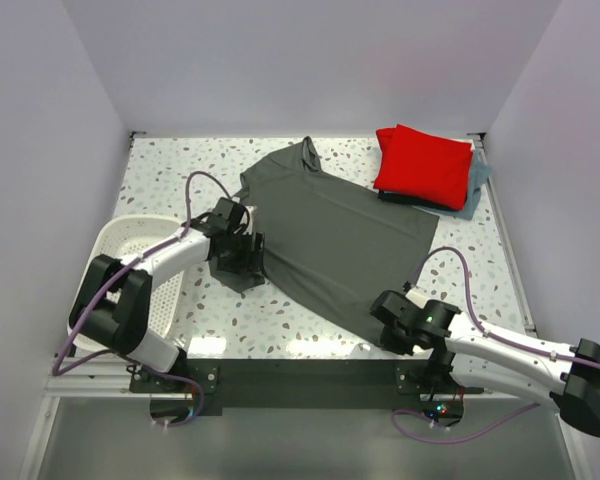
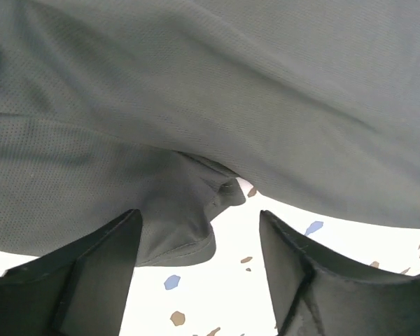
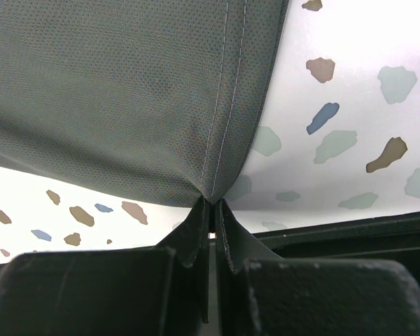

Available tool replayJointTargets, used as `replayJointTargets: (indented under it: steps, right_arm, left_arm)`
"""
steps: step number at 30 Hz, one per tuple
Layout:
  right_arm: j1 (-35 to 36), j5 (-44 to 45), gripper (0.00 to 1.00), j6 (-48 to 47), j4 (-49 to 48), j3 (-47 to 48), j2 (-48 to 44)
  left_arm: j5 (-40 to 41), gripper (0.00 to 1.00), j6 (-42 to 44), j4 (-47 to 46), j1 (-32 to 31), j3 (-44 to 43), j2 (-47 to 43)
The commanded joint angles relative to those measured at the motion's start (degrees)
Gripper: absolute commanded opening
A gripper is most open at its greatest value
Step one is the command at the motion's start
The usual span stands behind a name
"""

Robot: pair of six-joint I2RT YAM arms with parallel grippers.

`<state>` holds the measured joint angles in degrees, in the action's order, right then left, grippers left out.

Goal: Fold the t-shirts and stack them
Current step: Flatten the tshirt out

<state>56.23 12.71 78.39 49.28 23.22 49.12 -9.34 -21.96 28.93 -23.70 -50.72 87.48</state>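
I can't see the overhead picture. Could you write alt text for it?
A grey shirt lies spread on a speckled table, the right hand pinching its near corner and the left hand at a sleeve. A folded red shirt tops a blue-grey one at the far right; a white basket sits at the left.

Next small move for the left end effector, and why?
Probably close the left end effector: its jaws stand open around the sleeve of the dark grey t-shirt, while the right end effector is shut on its hem.
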Motion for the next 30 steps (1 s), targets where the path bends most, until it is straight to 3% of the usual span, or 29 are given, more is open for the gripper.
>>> replayJointTargets:
  steps: [1, 7, 10, 13, 14, 24, 30]
  right_arm:
    - [0.11, 3.02, 0.00, 0.54, 0.82, 0.16, 0.62]
    - [0.11, 2.93, 0.00, 0.71, 0.73, -0.28, 0.27]
    - [0.11, 3.11, 0.00, 0.80, 0.91, -0.37, 0.01]
    - [0.11, 3.29, 0.00, 1.06, 1.17, -0.37, -0.43]
    - [0.11, 3.37, 0.00, 1.15, 1.26, -0.46, -0.52]
    - [0.11, 3.20, 0.00, 1.24, 1.26, -0.37, -0.35]
    - [0.11, 2.93, 0.00, 0.98, 1.26, -0.19, 0.27]
  left_arm:
    - [1.26, 0.69, 0.16, -0.80, -0.03, 0.62, 0.84]
    - [0.12, 0.49, 0.24, -3.35, -0.03, 0.62, 3.65]
    - [-0.32, 0.35, 0.77, -3.44, -0.03, -0.08, 5.59]
    - [0.29, 0.13, 1.47, -2.83, -0.03, -1.65, 6.21]
    - [0.99, 0.00, 1.56, -2.48, -0.03, -2.45, 6.12]
    - [2.49, 0.00, 4.64, 4.64, -1.69, -18.97, 10.16]
    - [1.61, 0.00, 8.06, 6.85, -3.19, -28.02, 18.86]
